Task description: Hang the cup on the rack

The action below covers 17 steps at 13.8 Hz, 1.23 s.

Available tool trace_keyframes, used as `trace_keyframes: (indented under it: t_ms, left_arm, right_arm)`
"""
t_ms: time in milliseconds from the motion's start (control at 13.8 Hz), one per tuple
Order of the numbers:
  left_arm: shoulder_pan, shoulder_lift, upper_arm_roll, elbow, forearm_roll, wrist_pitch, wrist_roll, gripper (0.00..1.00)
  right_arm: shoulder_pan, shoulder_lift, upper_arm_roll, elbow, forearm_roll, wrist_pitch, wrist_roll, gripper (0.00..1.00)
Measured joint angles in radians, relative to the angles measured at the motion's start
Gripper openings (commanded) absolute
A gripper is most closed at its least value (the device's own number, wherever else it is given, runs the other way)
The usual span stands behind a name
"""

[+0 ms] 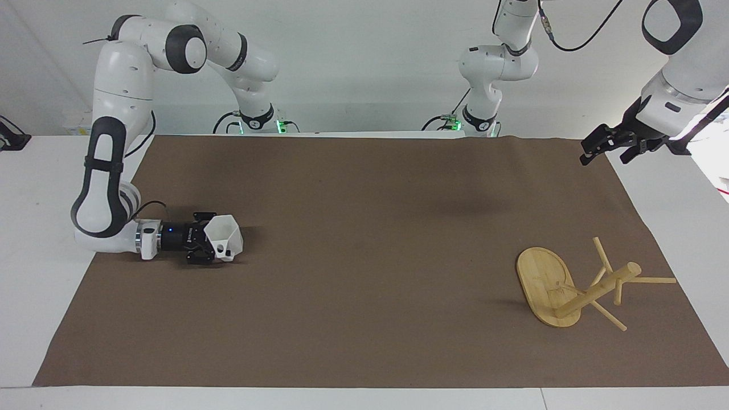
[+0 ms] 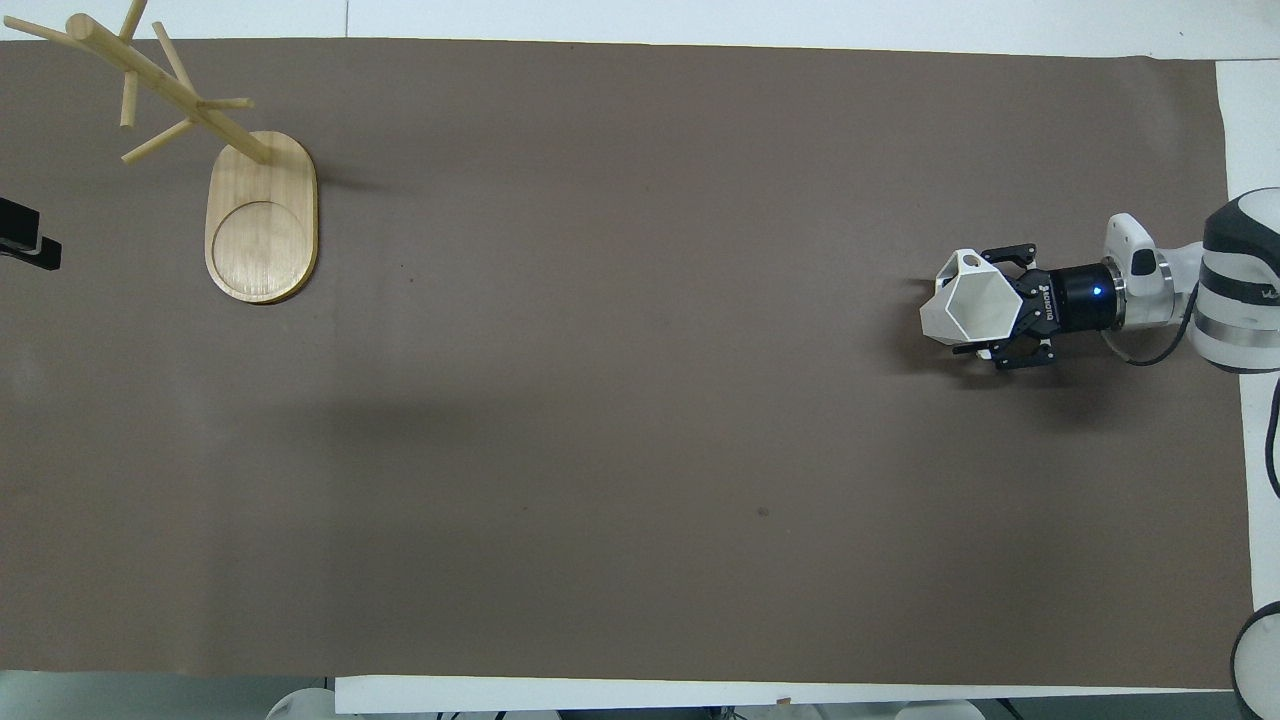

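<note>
The white faceted cup point(image 1: 226, 244) lies tilted on the brown mat point(image 1: 364, 319) toward the right arm's end of the table; it also shows in the overhead view point(image 2: 975, 308). My right gripper point(image 1: 212, 245) is low over the mat, lying level, with its jaws open on either side of the cup's rim end; it shows in the overhead view too point(image 2: 1000, 308). The bamboo rack point(image 1: 575, 287) stands on its oval base toward the left arm's end, and it also shows in the overhead view point(image 2: 262, 215). My left gripper point(image 1: 606, 147) waits open in the air over the mat's corner.
The brown mat point(image 2: 640, 450) covers most of the white table point(image 1: 34, 296). Nothing else lies on it between the cup and the rack.
</note>
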Motion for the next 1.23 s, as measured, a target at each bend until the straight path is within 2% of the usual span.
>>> trace_keyframes:
  t_ms: [290,435,580,725,942,1087,1232]
  left_arm:
    - [0.000,0.000,0.000,0.000,0.000,0.000,0.000,1.00]
    - [0.001,0.000,0.000,0.000,0.000,0.000,-0.012,1.00]
    - [-0.017,-0.002,-0.006,-0.011,0.000,0.016,-0.077,1.00]
    - [-0.112,-0.024,-0.011,-0.077,-0.001,0.107,-0.230,1.00]
    - [-0.331,-0.060,-0.024,-0.211,0.001,0.285,-0.540,1.00]
    - [-0.440,-0.044,-0.027,-0.243,0.002,0.374,-0.699,1.00]
    - [-0.498,-0.002,-0.028,-0.228,0.002,0.418,-0.781,1.00]
  right_arm:
    - [0.108,-0.031,0.003,0.000,0.107,0.034,0.062,0.27]
    - [0.221,-0.082,0.006,0.001,0.215,0.104,0.165,0.27]
    - [0.380,-0.140,0.009,0.001,0.333,0.231,0.306,0.28]
    - [0.551,-0.188,0.010,0.001,0.443,0.418,0.423,0.28]
    - [0.754,-0.233,0.010,0.001,0.546,0.660,0.509,0.29]
    - [0.815,-0.246,0.009,0.000,0.551,0.731,0.531,0.29]
    - [0.822,-0.247,0.007,-0.003,0.551,0.736,0.532,0.29]
